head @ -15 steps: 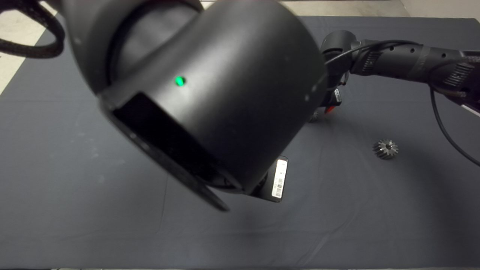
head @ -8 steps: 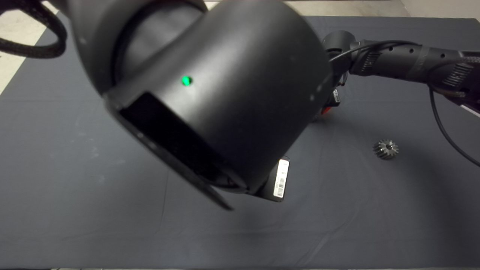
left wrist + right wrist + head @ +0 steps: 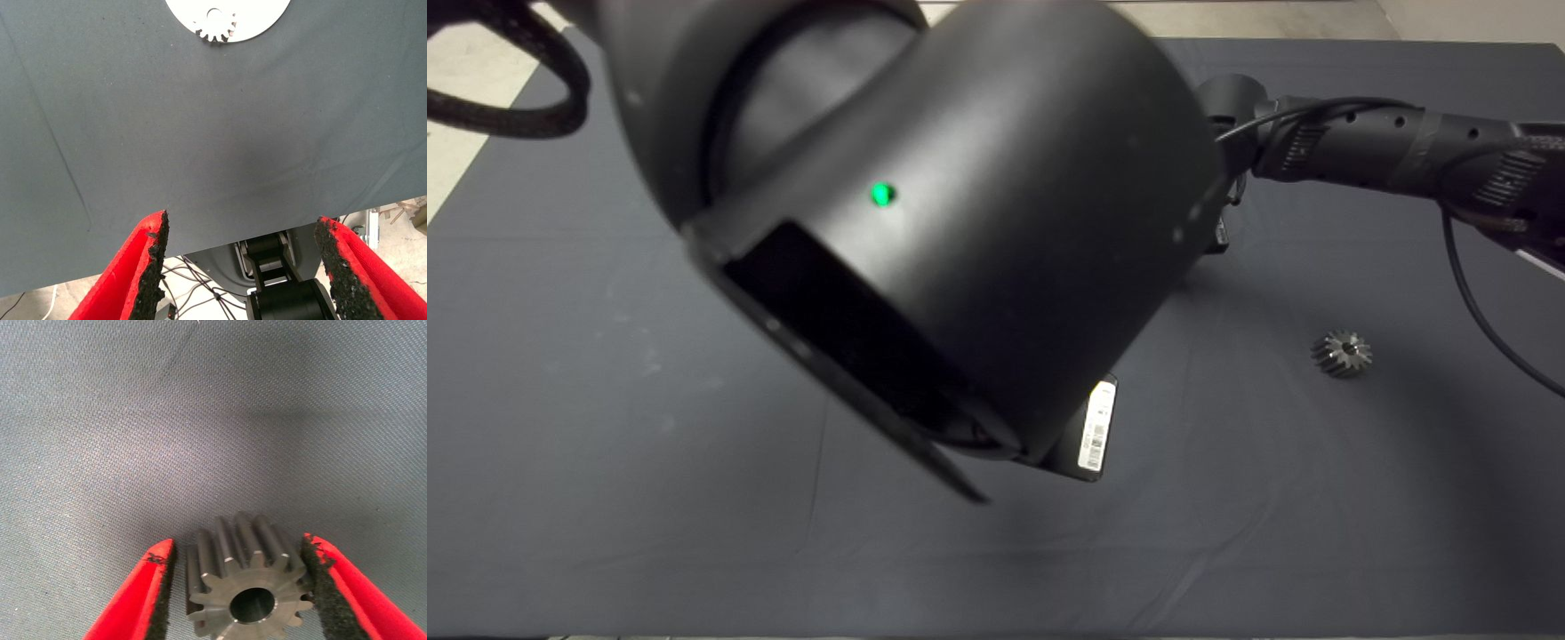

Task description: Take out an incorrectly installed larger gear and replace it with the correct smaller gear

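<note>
From above, the left arm [image 3: 916, 222] bulks over the far left and centre of the bench, hiding much of the dark mat [image 3: 605, 400]. The right arm [image 3: 1387, 147] reaches in from the right to the far centre, and its end is mostly hidden behind the left arm. The larger gear [image 3: 1341, 354] lies alone on the mat at the right, nearer than the right arm and well apart from both arms.

On the left wrist camera, the left gripper [image 3: 241, 221] hangs over bare mat with its fingers spread wide and nothing between them. A white disc [image 3: 260, 17] with a toothed gear on it lies on the mat, well apart from the fingers. Past the mat's edge, part of the robot's base and some cables show.

On the right wrist camera, the right gripper [image 3: 237, 545] has its fingers open around the smaller gear [image 3: 250, 587], with a black pad near the teeth on each side. The gear's centre hole faces the camera, and only mat lies beyond it.
</note>
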Robot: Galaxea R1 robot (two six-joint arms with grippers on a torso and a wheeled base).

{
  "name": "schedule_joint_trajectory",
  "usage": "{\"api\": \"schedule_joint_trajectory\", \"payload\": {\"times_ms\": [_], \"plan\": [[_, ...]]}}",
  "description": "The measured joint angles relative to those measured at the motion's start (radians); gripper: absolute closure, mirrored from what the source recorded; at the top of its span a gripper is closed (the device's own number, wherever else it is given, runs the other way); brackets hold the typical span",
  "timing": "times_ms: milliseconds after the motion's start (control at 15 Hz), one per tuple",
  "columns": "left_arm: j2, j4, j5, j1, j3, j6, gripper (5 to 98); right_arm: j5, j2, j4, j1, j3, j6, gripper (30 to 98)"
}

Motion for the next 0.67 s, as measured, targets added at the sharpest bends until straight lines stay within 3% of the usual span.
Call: {"api": "schedule_joint_trajectory", "payload": {"times_ms": [133,667], "plan": [[0.0,0.0,0.0,0.0,-0.003,0.002,49.1,-0.004,0.0,0.0,0.0,0.0,0.0,83.6],[0.0,0.0,0.0,0.0,-0.004,0.003,49.1,-0.005,0.0,0.0,0.001,0.004,0.0,87.5]]}}
